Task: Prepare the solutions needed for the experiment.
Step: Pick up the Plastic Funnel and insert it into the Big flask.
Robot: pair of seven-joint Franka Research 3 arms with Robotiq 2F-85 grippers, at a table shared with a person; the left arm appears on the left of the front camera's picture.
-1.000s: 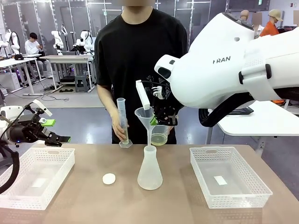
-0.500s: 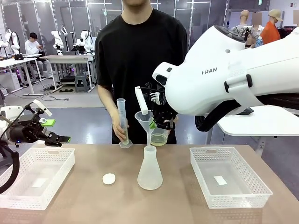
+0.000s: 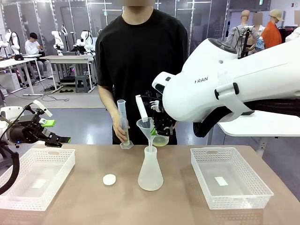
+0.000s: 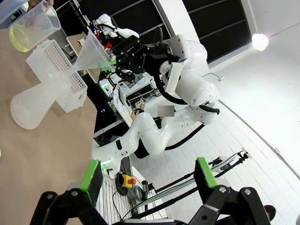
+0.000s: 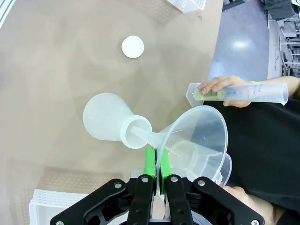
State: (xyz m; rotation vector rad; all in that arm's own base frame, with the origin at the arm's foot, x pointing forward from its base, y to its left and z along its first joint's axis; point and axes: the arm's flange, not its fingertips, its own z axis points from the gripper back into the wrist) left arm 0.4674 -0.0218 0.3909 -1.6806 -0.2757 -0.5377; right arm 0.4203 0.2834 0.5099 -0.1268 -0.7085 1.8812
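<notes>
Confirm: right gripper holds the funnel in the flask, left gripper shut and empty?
No. The left gripper is open and empty, jaws wide apart in the left wrist view. The right gripper does hold the funnel in the flask.

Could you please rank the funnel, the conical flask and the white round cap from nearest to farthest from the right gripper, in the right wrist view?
1. Clear plastic funnel: pinched in the right gripper.
2. Frosted conical flask: just beyond, funnel's stem in its neck.
3. White round cap: farthest, lying alone past the flask.

Pale yellow solutions [image 3: 160,140], frosted white flask [image 3: 150,172]
</notes>
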